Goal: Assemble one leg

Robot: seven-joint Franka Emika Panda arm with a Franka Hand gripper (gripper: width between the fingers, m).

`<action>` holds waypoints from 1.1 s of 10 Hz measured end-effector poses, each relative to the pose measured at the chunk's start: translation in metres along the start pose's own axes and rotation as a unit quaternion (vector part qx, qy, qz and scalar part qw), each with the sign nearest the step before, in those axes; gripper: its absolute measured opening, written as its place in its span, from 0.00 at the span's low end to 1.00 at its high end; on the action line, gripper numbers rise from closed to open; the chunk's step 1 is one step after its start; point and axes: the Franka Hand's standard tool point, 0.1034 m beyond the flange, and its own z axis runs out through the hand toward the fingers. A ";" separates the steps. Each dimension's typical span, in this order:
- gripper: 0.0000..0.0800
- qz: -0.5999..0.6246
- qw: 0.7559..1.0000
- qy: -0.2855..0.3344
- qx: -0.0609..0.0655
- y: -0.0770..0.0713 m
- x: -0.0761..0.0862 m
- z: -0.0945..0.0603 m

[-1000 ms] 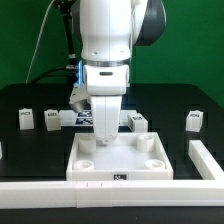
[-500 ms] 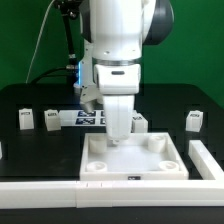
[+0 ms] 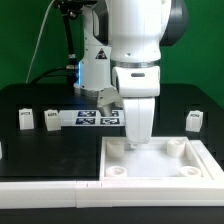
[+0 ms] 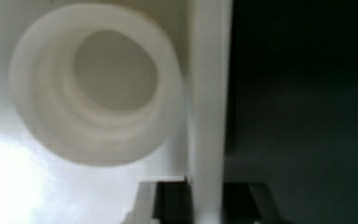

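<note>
Three white legs are on show in the exterior view, all standing upright on the black table [image 3: 60,150] and none of them touched. The far-left leg [image 3: 25,120] is at the left of the frame, the second leg [image 3: 49,121] stands just beside it, and the right leg [image 3: 195,121] is out near the right edge. Each one shows a black-and-white tag on its face.

Between the left pair and the arm, the marker board [image 3: 92,118] lies flat, its tags facing up.

The gripper [image 3: 138,143] is right of centre, pointing straight down onto the back edge of the square panel [image 3: 160,162]. That panel lies flat in the lower right of the frame, just above the white border rail [image 3: 50,188] that runs along the bottom. A round corner socket [image 3: 193,169] shows at its front right, and another at its front left.

In the wrist view, the gripper [image 4: 190,202] has its dark fingers [image 4: 158,205] on either side of the panel's thin rim wall [image 4: 206,90], clamped onto it. So it grips the square panel [image 4: 34,190], not a leg. A big round corner socket [image 4: 96,95] fills the view just beside that wall, and on the wall's other side there is only dark table.
</note>
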 end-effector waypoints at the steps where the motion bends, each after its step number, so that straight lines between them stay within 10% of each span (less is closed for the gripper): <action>1: 0.08 0.002 1.000 0.000 0.000 0.000 0.000 0.000; 3: 0.08 0.004 1.000 0.000 0.000 0.000 0.000 0.000; 8: 0.75 0.005 1.000 0.000 0.000 0.000 -0.001 0.000; 11: 0.81 0.006 1.000 0.000 0.000 0.000 -0.002 0.000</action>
